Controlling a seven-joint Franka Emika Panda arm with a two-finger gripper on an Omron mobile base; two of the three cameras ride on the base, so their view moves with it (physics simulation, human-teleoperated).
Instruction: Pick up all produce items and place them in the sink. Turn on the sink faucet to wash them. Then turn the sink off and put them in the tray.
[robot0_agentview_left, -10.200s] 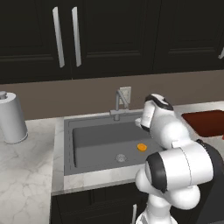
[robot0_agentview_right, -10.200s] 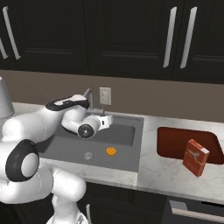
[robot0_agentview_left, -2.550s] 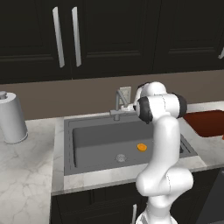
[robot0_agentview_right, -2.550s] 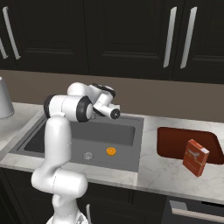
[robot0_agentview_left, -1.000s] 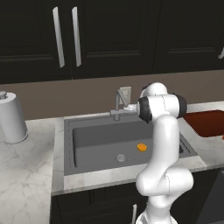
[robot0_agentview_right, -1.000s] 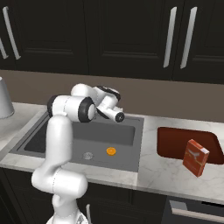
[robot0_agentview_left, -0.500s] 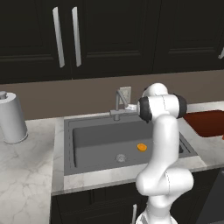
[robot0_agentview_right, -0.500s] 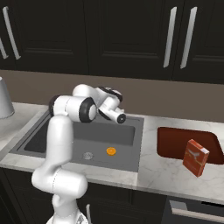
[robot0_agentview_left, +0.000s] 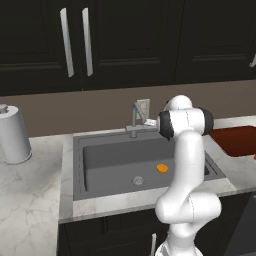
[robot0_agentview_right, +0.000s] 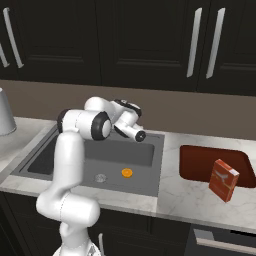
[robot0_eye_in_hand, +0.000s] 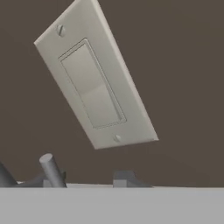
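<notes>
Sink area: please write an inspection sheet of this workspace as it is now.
Surface: pale marble counter.
Job's things: orange produce piece in the sink beside the drain; faucet at the back rim; dark red tray on the right.
Clutter: red box at the tray's edge; paper towel roll on the left.
Grippers: gripper near the faucet, jaws unclear.
Cables: nothing seen.
Surroundings: dark cabinets; wall plate.

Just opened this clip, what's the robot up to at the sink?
The white arm's hand is raised at the slim grey metal faucet behind the dark grey sink, facing the white wall plate. It holds nothing. A small orange produce piece lies in the basin. The dark red tray holds no produce.
</notes>
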